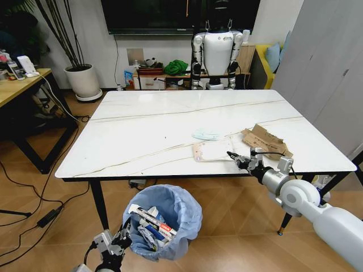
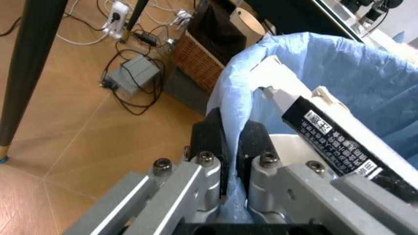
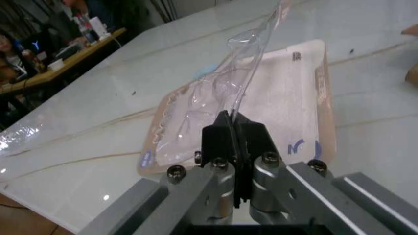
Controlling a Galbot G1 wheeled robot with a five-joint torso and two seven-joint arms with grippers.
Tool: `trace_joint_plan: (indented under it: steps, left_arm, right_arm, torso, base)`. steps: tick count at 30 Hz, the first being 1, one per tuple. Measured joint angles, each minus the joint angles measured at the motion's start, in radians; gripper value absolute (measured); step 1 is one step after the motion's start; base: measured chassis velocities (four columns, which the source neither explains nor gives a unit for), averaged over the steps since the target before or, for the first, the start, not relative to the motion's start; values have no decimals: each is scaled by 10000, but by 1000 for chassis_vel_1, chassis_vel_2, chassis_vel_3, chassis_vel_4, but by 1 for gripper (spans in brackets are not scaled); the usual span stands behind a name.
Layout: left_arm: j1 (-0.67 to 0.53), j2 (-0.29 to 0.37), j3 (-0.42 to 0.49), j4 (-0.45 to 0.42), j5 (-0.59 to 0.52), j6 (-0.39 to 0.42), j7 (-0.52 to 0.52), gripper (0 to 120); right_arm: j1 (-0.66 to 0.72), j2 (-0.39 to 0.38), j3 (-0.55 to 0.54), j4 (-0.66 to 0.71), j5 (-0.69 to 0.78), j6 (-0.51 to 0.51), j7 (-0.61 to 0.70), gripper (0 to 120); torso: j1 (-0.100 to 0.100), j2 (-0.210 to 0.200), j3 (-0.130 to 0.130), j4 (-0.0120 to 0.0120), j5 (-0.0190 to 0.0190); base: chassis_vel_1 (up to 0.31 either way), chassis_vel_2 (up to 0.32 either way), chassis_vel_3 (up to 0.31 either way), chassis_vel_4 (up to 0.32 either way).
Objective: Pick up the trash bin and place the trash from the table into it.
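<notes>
Trash bin (image 1: 164, 221), blue-lined and already holding litter, hangs below the desk (image 1: 147, 130) edge, its rim clamped in the left claw (image 2: 230, 142). On top remain torn cardboard (image 1: 265, 140), a face mask (image 1: 206, 134) and the clear packet (image 3: 255, 117), which the right claw (image 3: 233, 128) pinches tight.

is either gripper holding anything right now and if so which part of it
Yes, both. The left gripper is shut on the rim of the trash bin, pinching its blue liner. The right gripper is shut on the near edge of the clear plastic packet on the table.
</notes>
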Motion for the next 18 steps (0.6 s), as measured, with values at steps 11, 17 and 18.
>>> trace_joint_plan:
  steps: [11,17,18]
  left_arm:
    - [-69,45,74,-41,34,-14,9,0]
    - [-59,77,46,-150,35,-26,12,0]
    - [-53,90,36,-165,35,-27,12,0]
  right_arm:
    - [-1115,-960,1945,1607,-452,348,-633,0]
    - [-2006,-1184,2827,2487,-893,573,-859,0]
    - [-2215,-1223,3009,2661,-1066,661,-997,0]
  torso:
    - [-1,0,0,-1,-2]
    - [-2,0,-1,-1,-1]
    - [-3,0,-1,-1,-2]
  base:
    - [0,0,0,0]
    - [0,0,0,0]
    - [0,0,0,0]
